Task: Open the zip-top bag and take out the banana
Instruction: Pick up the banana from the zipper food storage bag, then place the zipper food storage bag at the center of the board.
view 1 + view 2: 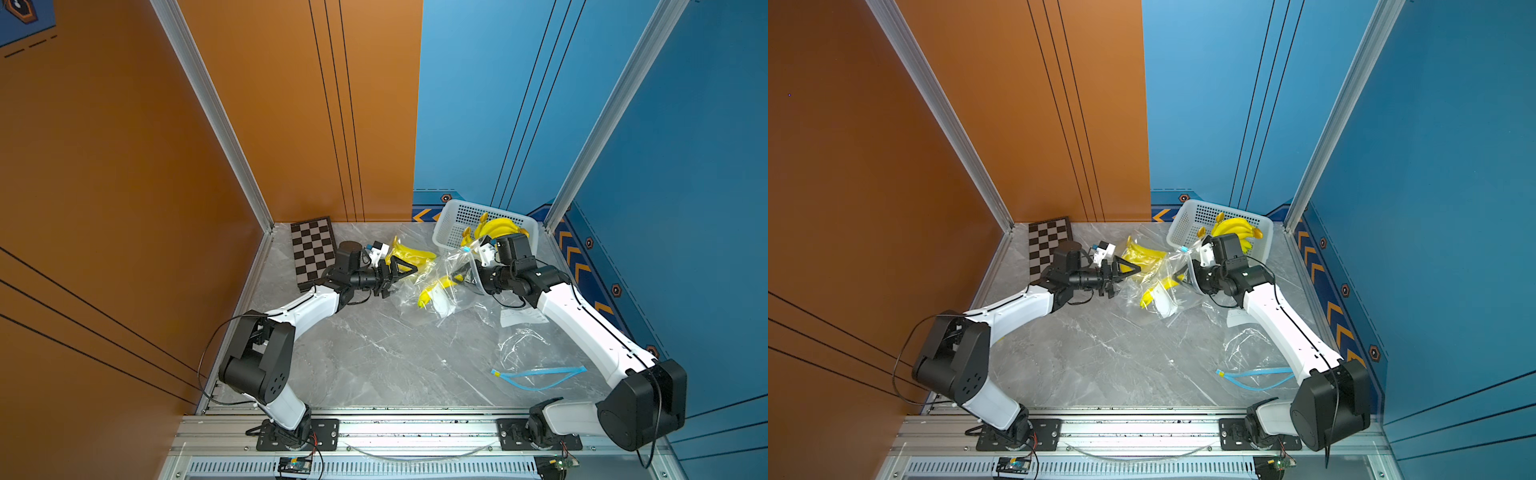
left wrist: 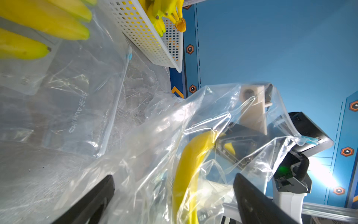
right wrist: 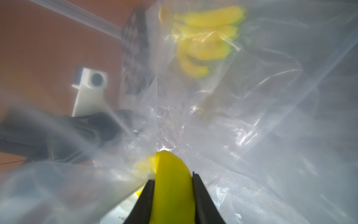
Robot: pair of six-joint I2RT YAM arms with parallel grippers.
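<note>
The counter [image 1: 374, 357] is grey, with white veins like marble. At its back left corner a checkerboard [image 1: 313, 249] lies flat. At the back right stands a white perforated basket [image 1: 457, 216], tilted. Between them a bunch of bananas [image 1: 409, 254] rests on a flat clear film [image 2: 77, 97]. Held up in the air in front of it is a crumpled zip-top bag [image 1: 415, 293] with a banana [image 1: 434, 287] inside. Near the right edge are a white paper sheet [image 1: 521, 318] and an empty bag [image 1: 523, 349] with a blue zip strip.
</note>
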